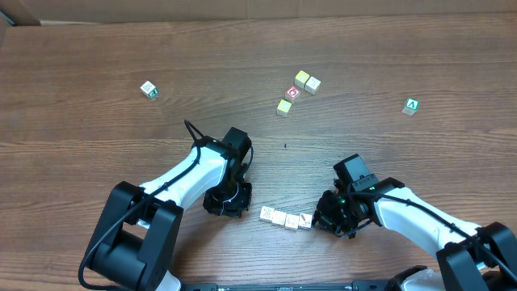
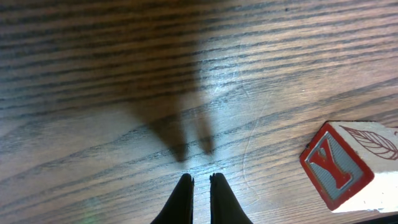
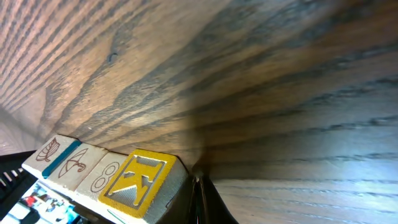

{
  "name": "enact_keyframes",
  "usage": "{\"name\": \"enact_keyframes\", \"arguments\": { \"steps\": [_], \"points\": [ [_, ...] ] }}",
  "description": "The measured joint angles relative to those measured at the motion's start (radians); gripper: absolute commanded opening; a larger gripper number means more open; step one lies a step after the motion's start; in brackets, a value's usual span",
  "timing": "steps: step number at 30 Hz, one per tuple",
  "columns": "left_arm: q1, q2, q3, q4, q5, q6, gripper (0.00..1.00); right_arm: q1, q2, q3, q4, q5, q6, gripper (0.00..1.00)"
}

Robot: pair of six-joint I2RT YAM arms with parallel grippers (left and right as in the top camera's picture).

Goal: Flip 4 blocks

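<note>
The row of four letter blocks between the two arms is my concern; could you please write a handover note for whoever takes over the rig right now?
Left pincer: shut, empty, just off the row's left end.
Right pincer: shut, empty, at the row's other end, right beside the yellow K block.
Blocks: the row of four blocks lies side by side near the front edge. The Y block, leaf face up, is the end nearest the left pincer.
Done: the pictures do not show which blocks have been flipped.
Left: check the faces, then flip any that remain.
</note>
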Motion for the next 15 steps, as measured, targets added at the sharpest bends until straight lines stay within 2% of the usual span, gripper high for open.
{"name": "enact_keyframes", "arguments": {
  "steps": [15],
  "points": [
    [0.0, 0.0, 0.0, 0.009, 0.022, 0.005, 0.04, 0.0, 0.001, 0.0, 0.003, -0.004, 0.002, 0.04]
  ]
}}
